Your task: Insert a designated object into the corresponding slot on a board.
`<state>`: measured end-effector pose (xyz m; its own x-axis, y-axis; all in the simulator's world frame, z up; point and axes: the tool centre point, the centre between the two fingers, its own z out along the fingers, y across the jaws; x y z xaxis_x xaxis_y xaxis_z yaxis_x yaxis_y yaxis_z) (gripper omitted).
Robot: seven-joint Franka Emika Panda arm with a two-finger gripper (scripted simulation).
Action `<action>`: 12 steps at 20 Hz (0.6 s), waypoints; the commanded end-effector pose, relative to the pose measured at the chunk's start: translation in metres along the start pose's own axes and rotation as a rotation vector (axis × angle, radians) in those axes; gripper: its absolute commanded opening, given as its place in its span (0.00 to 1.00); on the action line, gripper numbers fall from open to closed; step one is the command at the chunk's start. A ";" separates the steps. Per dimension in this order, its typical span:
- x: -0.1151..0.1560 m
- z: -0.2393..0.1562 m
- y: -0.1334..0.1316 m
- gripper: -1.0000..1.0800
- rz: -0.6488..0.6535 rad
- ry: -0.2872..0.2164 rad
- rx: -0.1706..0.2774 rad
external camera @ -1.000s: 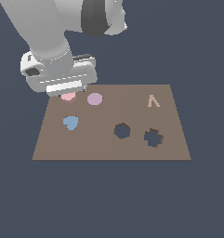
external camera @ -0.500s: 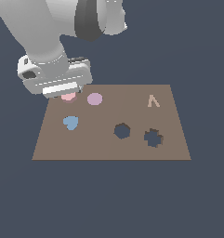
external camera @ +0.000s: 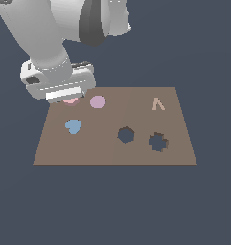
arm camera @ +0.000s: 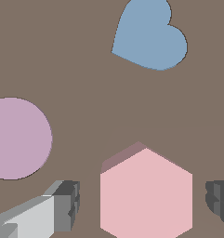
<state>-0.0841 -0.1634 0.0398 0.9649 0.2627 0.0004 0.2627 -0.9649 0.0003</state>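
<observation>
Nearest the wrist camera, the hand (arm camera: 141, 204) has its two fingers apart, one finger (arm camera: 62, 204) on one side of the light-pink hexagonal piece (arm camera: 146, 195) and the other just showing at the frame's edge on the opposite side, with a gap of brown board visible between each fingertip and the piece, so nothing is clamped. The pink piece lies flat on the board (arm camera: 85, 69), between the fingers. Just beside it in that view lies the lilac round disc (arm camera: 18, 138), and farther off the blue heart (arm camera: 150, 35), both flat on the board and apart from each other. In the exterior view the hand (external camera: 64, 93) sits low over the far corner of the board (external camera: 112, 153) on the exterior view's left, and only a sliver of the pink piece (external camera: 71, 101) shows beneath it. The lilac disc (external camera: 98, 101) is just to the exterior view's right of that; the blue heart (external camera: 73, 126) lies nearer the camera. The hexagon-shaped slot (external camera: 126, 135) is well apart from the pink piece, near the board's middle, with the jagged gear-shaped hole (external camera: 158, 141) beside it and a small pale wedge-shaped mark (external camera: 158, 104) near the far right corner.
</observation>
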 end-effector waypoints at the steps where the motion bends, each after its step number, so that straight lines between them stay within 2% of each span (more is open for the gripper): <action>1: 0.000 0.007 0.000 0.96 0.000 -0.001 0.000; 4: 0.000 0.010 0.000 0.96 0.000 -0.001 0.000; 5: 0.000 0.010 0.000 0.00 0.000 -0.001 0.000; 12: 0.000 0.010 0.000 0.00 0.000 -0.001 0.000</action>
<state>-0.0839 -0.1632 0.0306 0.9648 0.2629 0.0009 0.2629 -0.9648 0.0007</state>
